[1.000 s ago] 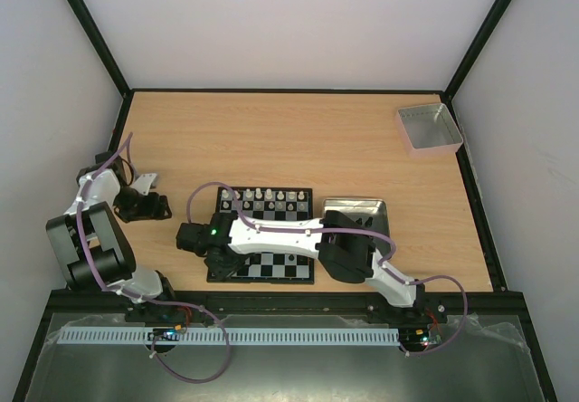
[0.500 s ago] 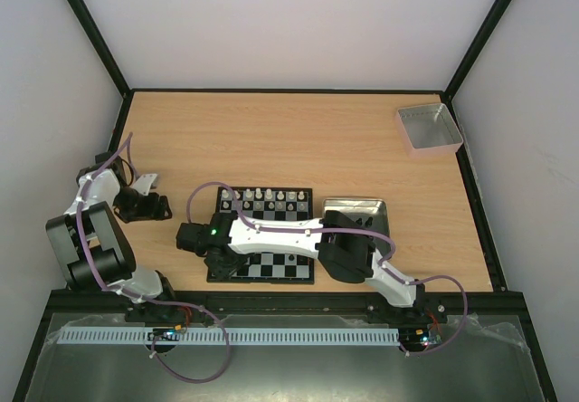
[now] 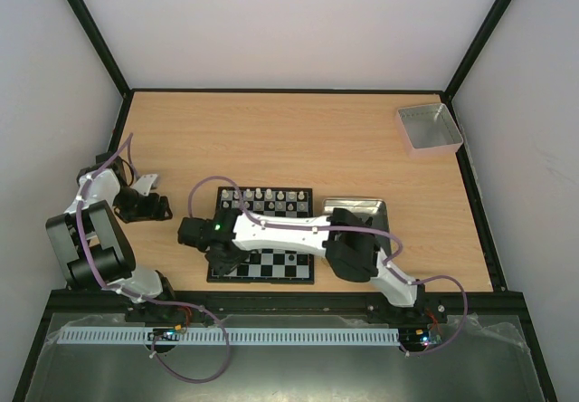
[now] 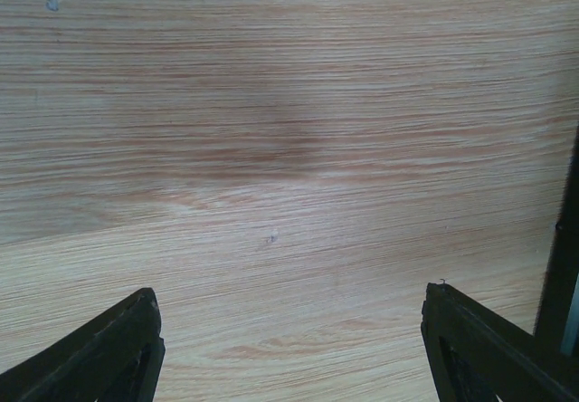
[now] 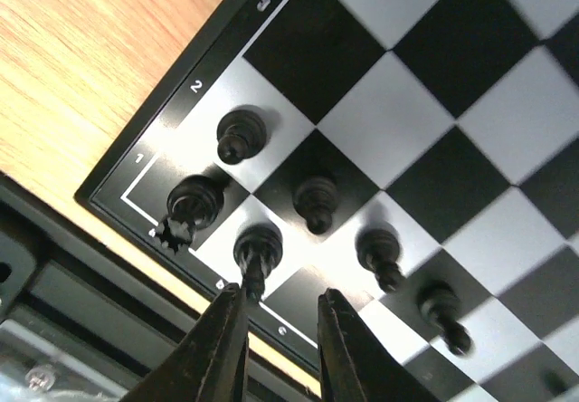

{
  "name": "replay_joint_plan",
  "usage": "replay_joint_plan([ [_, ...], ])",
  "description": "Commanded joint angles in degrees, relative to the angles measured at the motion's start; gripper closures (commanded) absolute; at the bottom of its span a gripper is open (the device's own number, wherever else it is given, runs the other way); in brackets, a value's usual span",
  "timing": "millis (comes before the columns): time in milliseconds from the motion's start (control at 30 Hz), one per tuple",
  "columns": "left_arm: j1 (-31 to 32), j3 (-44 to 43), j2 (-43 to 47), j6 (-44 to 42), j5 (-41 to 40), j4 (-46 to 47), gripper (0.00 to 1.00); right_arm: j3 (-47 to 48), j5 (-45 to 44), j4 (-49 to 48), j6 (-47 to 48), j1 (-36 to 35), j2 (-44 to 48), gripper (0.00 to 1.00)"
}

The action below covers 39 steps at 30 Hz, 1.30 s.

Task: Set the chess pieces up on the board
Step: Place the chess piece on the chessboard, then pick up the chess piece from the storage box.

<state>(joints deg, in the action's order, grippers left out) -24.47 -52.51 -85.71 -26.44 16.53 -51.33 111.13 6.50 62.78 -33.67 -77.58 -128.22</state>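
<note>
The right claw (image 5: 282,295) is seen released: its two dark fingers (image 5: 222,348) are held a narrow gap apart, and nothing but the board's black border and the strip beyond it is seen between them. The claw is held low over the near left corner of the chessboard (image 3: 282,263), which is laid on the near middle of the wooden tabletop (image 3: 298,139).

Just beyond one fingertip a slim black piece (image 5: 257,252) is stood on the nearest row; whether it is touched by that finger cannot be told. Beside it, on the corner square, a black piece with a notched crown (image 5: 187,206) is placed. Four more black chess pieces (image 5: 317,203) are lined up on the row behind these two, one to a square.

Along the far edge of the chessboard a row of silvery pieces (image 3: 270,194) is set. A metal tin (image 3: 366,205) is laid just right of the chessboard, partly covered by the right arm. A grey tray (image 3: 428,129) is set in the far right corner, well apart.

The left claw (image 4: 291,298) is spread wide with nothing in it, over bare wood at the left side of the tabletop, well apart from the chessboard.
</note>
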Motion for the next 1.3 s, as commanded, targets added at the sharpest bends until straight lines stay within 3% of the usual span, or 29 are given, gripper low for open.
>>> replay_joint_plan([
  [0,-0.5,-0.5,-1.1,-0.6,1.0,-1.6,0.22,-0.9,-1.9,2.1,-0.7,1.7,8.5,0.79],
  [133,-0.5,-0.5,-1.4,-0.7,1.0,-1.7,0.22,-3.5,-2.8,1.8,-2.4,4.4,15.3,0.79],
  [267,-0.5,-0.5,-1.5,-0.7,1.1,-1.7,0.22,-13.0,-7.7,2.1,-5.1,10.2,24.4,0.78],
  [567,-0.4,-0.4,-1.8,-0.5,0.7,-1.5,0.22,-38.4,-10.5,-3.0,-8.3,36.0,40.7,0.73],
  [900,-0.4,-0.1,-1.8,0.3,-0.3,-1.3,0.22,-51.6,-1.9,-12.5,-6.8,51.1,43.2,0.73],
  [1267,-0.4,0.0,-1.8,0.7,-0.8,-1.2,0.22,-56.4,0.8,-16.3,-5.8,53.6,41.7,0.73],
])
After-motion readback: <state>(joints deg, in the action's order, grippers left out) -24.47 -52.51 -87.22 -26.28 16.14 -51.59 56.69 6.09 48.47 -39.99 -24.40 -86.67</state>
